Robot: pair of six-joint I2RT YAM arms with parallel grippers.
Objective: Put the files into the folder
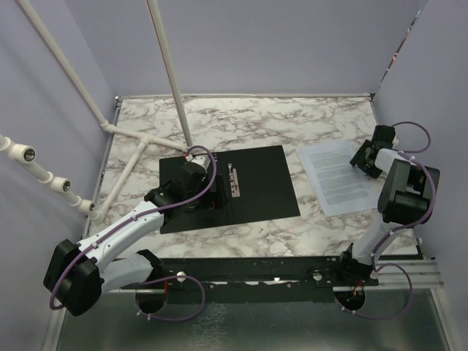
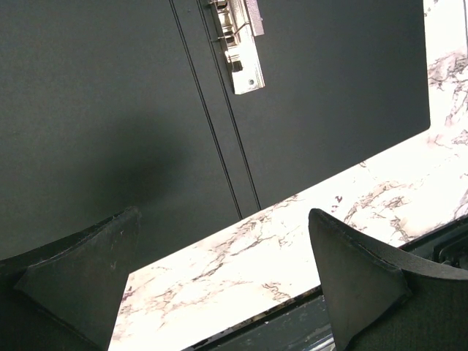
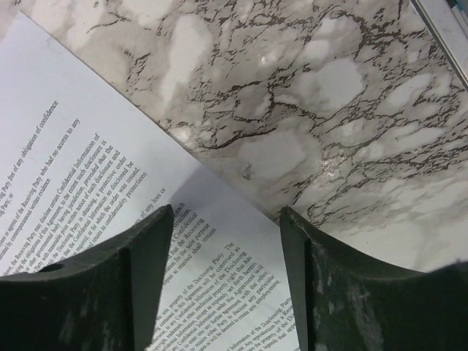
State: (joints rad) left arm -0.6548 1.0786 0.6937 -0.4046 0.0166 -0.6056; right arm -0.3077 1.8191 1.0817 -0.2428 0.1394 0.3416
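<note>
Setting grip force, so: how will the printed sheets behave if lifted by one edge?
The files look thin and lie flat, so they would probably droop from one edge. They seem light, and on the smooth marble table may skid rather than lift when the right tool presses.

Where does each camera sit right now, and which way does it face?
Top external: above and behind the arms, looking down on the table; both arms, open folder and files show.
Left wrist: on the left arm, looking down past the left tool at the folder's black inside and clip.
Right wrist: on the right arm, looking down past the right tool at the files' edge.
Shared: top and left wrist show the folder; top and right wrist, the files.
</note>
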